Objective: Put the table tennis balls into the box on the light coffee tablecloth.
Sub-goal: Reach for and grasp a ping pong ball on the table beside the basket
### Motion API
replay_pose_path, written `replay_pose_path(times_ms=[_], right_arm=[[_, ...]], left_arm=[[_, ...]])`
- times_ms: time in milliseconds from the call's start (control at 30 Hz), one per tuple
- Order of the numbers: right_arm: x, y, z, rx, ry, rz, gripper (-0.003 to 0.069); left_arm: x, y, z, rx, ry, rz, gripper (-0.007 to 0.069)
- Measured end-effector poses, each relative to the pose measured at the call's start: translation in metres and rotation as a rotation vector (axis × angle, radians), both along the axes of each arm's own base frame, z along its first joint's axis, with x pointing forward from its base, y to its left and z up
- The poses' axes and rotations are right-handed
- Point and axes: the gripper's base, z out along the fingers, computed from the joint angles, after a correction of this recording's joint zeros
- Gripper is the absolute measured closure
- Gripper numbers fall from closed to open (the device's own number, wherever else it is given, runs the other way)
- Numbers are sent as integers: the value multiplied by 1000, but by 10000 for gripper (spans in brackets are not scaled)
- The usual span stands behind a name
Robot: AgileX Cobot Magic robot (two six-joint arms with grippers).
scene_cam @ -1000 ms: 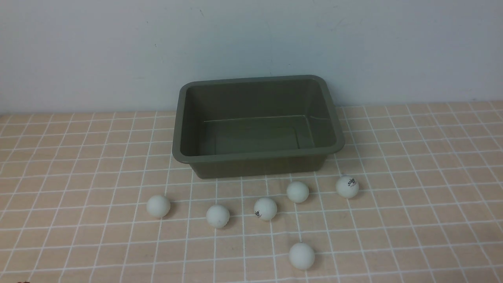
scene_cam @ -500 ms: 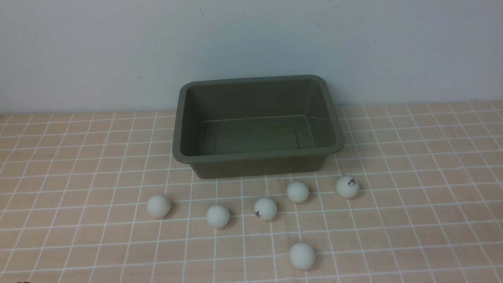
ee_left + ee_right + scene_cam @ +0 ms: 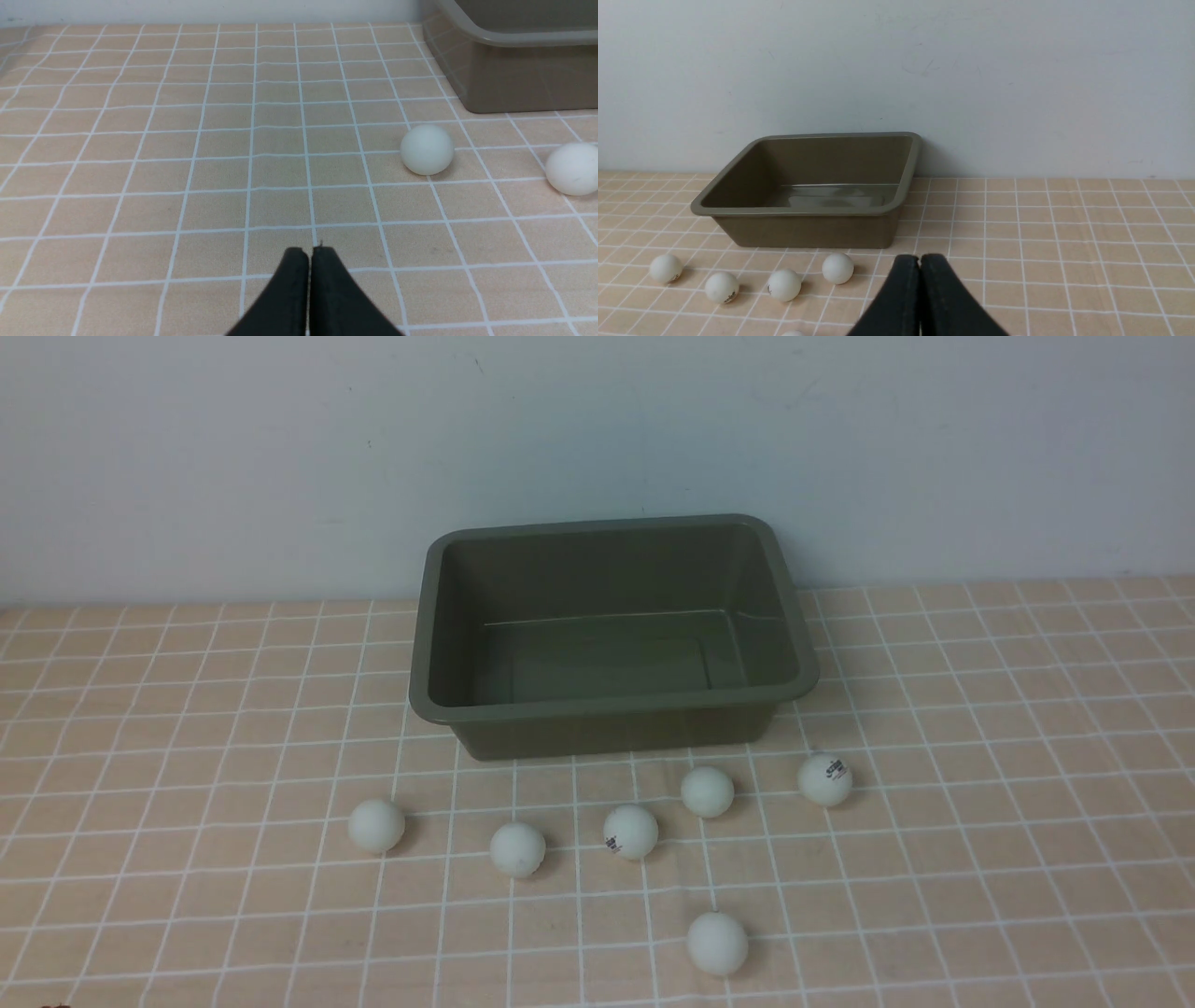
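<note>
The left fingers (image 3: 292, 289) are pressed together and hold nothing, hovering over the light coffee tablecloth (image 3: 1008, 728). The right fingers (image 3: 941, 298) are likewise closed and empty. All six table tennis balls (image 3: 630, 832) lie on the cloth, near the front wall of the box (image 3: 611, 706).

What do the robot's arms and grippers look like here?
Only wrist views show them: the left gripper and right gripper each have two matte black jaws, broad-based, tapering to rounded tips. No cables or markings visible; arms out of frame.
</note>
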Motion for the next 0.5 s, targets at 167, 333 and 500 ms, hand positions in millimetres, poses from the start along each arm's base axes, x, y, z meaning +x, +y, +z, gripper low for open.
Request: replay_pose_path(times_ms=[167,333,500], right_arm=[[0,1,-1,3,8,6,670],[0,1,-1,6,8,9,670],[0,1,1,10,-12,5,670]], left_arm=[[0,0,0,0,0,0,669],[0,0,0,0,0,0,669],[0,0,0,0,0,0,669]])
